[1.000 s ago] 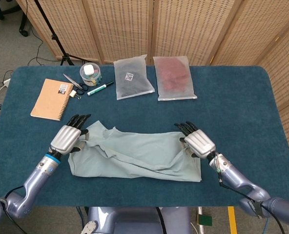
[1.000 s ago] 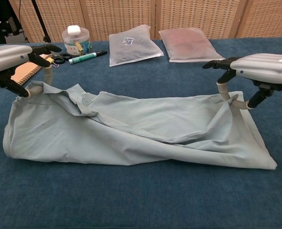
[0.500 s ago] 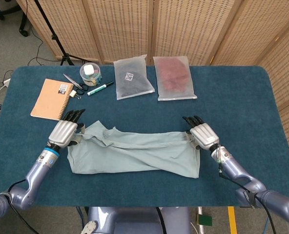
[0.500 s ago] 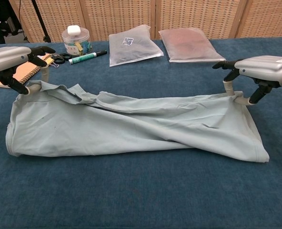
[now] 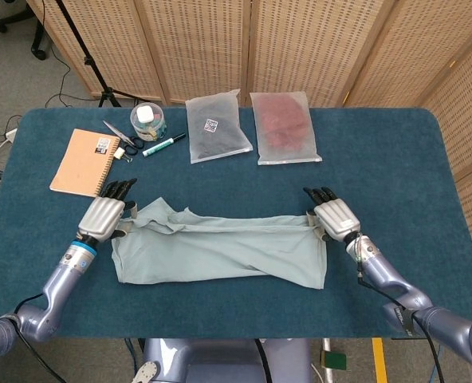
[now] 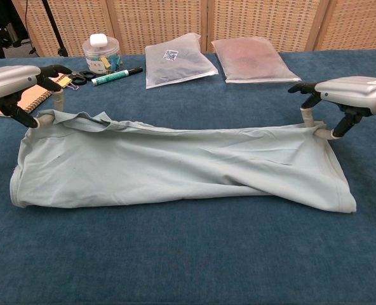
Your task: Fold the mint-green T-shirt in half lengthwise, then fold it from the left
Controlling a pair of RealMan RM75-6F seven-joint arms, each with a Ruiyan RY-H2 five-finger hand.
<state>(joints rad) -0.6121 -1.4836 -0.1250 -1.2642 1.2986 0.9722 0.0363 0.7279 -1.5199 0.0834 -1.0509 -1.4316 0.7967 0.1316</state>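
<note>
T-shirt point(image 5: 220, 249) — long axis left-right, across table point(image 5: 395, 159).

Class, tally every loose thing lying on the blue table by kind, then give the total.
T-shirt: 1
Notebook: 1
Plastic bags: 2
Marker: 1
Scissors: 1
Jar: 1
Binder clip: 1
Total: 8

I see a plain mint-green T-shirt point(image 5: 220, 251) between my silver-and-black left hand point(image 5: 104, 215) and right hand point(image 5: 334, 218), on a deep teal table point(image 5: 395, 159); tan notebook point(image 5: 84, 162) beyond my left hand
</note>
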